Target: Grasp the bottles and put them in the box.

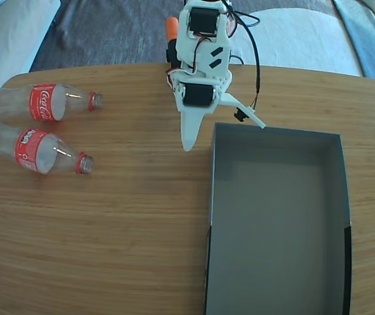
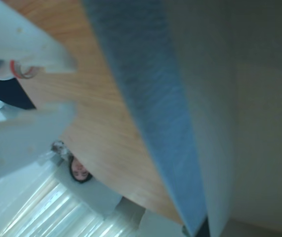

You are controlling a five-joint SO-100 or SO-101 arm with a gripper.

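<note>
At left edge, bottles [image 1: 39, 128] partly cropped.

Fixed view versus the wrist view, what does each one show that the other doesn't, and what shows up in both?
Only the fixed view shows both bottles, the upper bottle and the lower bottle, lying on the table's left side, plus most of the empty box. Only the wrist view shows a person beyond the table edge. Both show the wooden table, the box's grey wall and the open gripper, holding nothing.
</note>
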